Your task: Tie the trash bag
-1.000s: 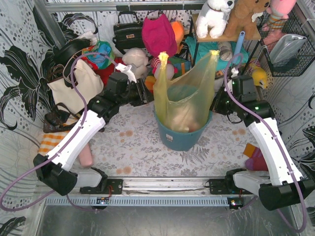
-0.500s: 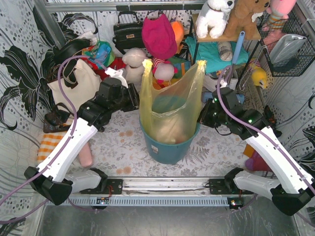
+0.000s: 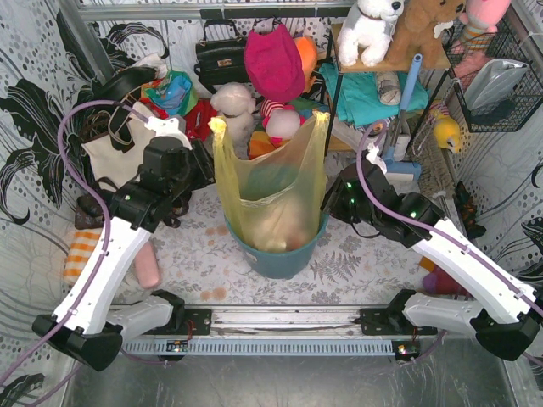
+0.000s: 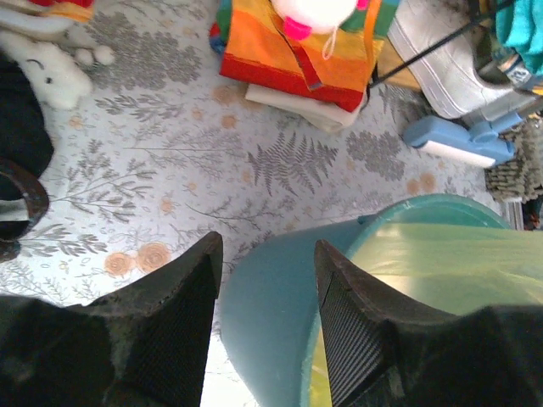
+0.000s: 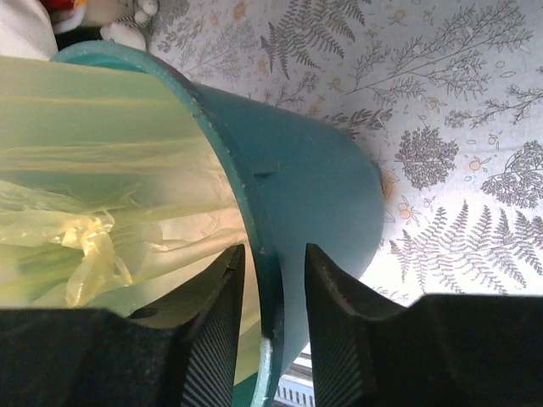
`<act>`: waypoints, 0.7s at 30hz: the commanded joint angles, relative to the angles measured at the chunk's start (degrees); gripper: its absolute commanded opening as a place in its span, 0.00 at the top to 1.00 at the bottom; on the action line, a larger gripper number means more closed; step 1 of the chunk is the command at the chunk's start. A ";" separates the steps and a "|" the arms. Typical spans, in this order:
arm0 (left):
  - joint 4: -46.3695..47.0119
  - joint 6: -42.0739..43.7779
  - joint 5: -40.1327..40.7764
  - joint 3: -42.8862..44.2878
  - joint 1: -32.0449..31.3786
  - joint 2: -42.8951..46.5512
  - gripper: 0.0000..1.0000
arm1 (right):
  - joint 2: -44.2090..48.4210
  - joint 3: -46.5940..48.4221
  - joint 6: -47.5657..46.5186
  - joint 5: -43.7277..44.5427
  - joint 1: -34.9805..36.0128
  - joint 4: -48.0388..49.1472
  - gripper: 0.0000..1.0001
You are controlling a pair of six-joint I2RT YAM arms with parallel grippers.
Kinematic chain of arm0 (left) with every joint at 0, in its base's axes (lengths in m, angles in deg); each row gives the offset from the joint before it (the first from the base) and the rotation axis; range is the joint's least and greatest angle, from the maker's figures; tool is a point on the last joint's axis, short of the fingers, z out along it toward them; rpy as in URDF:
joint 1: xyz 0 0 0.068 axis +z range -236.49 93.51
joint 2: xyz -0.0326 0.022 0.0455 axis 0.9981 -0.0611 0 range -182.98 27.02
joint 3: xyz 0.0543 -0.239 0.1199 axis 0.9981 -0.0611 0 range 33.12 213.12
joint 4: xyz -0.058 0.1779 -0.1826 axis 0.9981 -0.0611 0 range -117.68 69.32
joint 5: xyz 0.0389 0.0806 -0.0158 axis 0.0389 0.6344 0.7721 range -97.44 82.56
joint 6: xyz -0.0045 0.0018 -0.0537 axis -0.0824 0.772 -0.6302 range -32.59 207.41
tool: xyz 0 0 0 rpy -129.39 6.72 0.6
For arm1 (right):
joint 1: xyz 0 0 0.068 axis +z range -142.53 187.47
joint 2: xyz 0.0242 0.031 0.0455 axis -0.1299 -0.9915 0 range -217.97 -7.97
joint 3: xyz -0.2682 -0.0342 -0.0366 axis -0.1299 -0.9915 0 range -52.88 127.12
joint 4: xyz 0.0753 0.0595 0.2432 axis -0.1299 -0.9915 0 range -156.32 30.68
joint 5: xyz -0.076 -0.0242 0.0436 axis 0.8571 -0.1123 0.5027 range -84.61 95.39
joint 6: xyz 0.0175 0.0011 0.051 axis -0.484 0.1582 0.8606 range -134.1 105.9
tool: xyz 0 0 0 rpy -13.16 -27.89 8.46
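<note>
The trash bag (image 3: 271,182), thin yellow-green plastic, stands in the teal bin (image 3: 280,259) with its two handles sticking straight up. My left gripper (image 3: 204,167) is at the bin's left rim. In the left wrist view it (image 4: 267,246) is open, the teal wall (image 4: 271,305) between its fingers and the bag (image 4: 424,263) to the right. My right gripper (image 3: 331,203) is at the bin's right rim. It (image 5: 271,254) stands open astride the rim (image 5: 270,280), with a gap on each side and the bag (image 5: 102,195) inside the bin.
A cream tote bag (image 3: 127,144), a black handbag (image 3: 222,55) and plush toys crowd the back. A shelf stand (image 3: 373,85) and a wire basket (image 3: 496,80) stand at the right. A pink roll (image 3: 147,267) lies by the left arm. Folded striped cloth (image 4: 297,51) lies behind the bin.
The bin with the bag has slid to the left and nearer, both arms moving with it. My right gripper's jaws have opened off the rim. The left jaws have widened a little.
</note>
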 commanded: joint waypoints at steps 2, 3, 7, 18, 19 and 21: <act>1.88 2.77 4.47 1.38 1.83 2.33 0.44 | 0.73 1.44 1.91 5.12 0.44 -0.51 0.61; 2.01 3.02 5.24 1.87 1.95 2.75 0.43 | 0.92 2.31 1.31 6.10 0.44 -1.23 0.59; 2.56 4.38 8.33 4.75 2.35 4.25 0.42 | 1.70 7.27 -2.48 10.03 0.35 -3.90 0.53; 26.78 9.69 -4.34 1.30 2.34 18.42 0.31 | -1.58 26.65 -30.82 12.33 0.34 3.06 0.43; 29.30 10.30 -6.02 0.26 2.33 19.57 0.29 | -1.07 26.52 -33.80 10.18 0.35 6.08 0.41; 33.64 11.29 -10.36 -0.54 2.31 20.98 0.28 | -0.52 26.88 -37.97 5.98 0.35 10.71 0.38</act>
